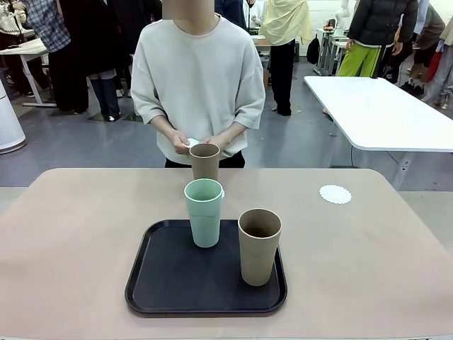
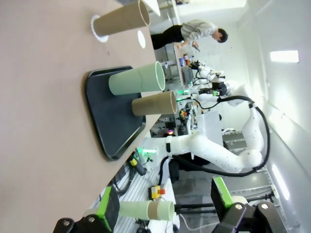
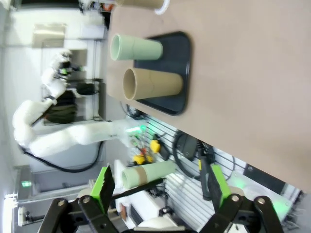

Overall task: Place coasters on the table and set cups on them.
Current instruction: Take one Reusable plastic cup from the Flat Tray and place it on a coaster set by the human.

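A black tray (image 1: 163, 283) sits at the middle of the beige table (image 1: 71, 241). On it stand a mint green cup (image 1: 204, 212) and a brown cup (image 1: 259, 246). Behind the tray a second brown cup (image 1: 204, 161) stands on a white coaster (image 2: 98, 30). Another coaster (image 1: 335, 194) lies bare on the table's right. The person at the far side holds a white coaster (image 1: 192, 142) in both hands. My left gripper (image 2: 165, 208) is open and holds nothing, off the table's near side. My right gripper (image 3: 160, 189) is open too, away from the tray (image 3: 177, 73).
A white rectangular table (image 1: 382, 113) stands at the back right, and other people move about behind. Wide bare tabletop lies on both sides of the tray.
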Controlling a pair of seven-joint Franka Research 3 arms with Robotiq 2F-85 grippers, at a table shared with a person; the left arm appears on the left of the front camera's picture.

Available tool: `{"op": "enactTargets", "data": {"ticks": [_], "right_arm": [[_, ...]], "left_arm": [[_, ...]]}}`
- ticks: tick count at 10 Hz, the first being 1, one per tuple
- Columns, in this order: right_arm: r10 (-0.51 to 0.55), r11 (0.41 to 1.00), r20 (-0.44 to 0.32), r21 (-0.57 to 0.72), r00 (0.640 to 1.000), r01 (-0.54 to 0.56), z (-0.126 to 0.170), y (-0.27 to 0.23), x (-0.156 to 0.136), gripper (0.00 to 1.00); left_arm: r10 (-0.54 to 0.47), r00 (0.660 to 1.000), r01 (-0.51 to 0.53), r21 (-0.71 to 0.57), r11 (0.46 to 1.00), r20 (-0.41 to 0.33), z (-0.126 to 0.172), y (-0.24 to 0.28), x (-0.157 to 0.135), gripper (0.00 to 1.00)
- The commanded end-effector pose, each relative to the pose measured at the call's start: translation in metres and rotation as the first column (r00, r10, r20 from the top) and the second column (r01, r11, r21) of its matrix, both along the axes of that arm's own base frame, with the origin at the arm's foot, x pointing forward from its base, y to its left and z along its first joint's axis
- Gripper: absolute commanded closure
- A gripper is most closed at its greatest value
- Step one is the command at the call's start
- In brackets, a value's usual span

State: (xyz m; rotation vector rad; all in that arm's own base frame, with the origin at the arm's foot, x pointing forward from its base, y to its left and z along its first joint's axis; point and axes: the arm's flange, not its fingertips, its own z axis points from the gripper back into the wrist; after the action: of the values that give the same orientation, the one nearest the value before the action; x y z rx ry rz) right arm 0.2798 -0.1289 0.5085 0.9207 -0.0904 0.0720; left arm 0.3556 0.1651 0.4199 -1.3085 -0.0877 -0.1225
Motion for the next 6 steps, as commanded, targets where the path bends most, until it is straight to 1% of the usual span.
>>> {"op": "enactTargets", "data": {"ticks": [1,2,3,4,5,6], "right_arm": [[0.099,0.969,0.048,-0.231,0.994,-0.086,0.019,0.023,0.013,0.0],[0.157,0.915,0.055,-0.384,0.986,-0.125,0.027,0.034,0.02,0.0],[0.245,0.834,0.07,-0.524,0.967,-0.173,0.038,0.051,0.026,0.0],[0.338,0.761,0.113,-0.617,0.934,-0.201,0.05,0.077,0.032,0.0],[0.418,0.7,0.141,-0.68,0.897,-0.219,0.055,0.101,0.035,0.0],[0.501,0.662,0.176,-0.708,0.848,-0.244,0.053,0.121,0.04,0.0]], "left_arm": [[-0.001,1.0,0.001,-0.009,1.0,0.002,0.001,0.001,-0.002,0.0],[-0.001,1.0,0.001,-0.009,1.0,0.002,0.001,0.001,-0.002,0.0],[-0.001,1.0,0.001,-0.009,1.0,0.002,0.001,0.001,-0.002,0.0],[-0.001,1.0,0.001,-0.009,1.0,0.002,0.001,0.001,-0.002,0.0],[-0.001,1.0,0.001,-0.009,1.0,0.002,0.001,0.001,-0.002,0.0],[-0.001,1.0,0.001,-0.009,1.0,0.002,0.001,0.001,-0.002,0.0]]}}
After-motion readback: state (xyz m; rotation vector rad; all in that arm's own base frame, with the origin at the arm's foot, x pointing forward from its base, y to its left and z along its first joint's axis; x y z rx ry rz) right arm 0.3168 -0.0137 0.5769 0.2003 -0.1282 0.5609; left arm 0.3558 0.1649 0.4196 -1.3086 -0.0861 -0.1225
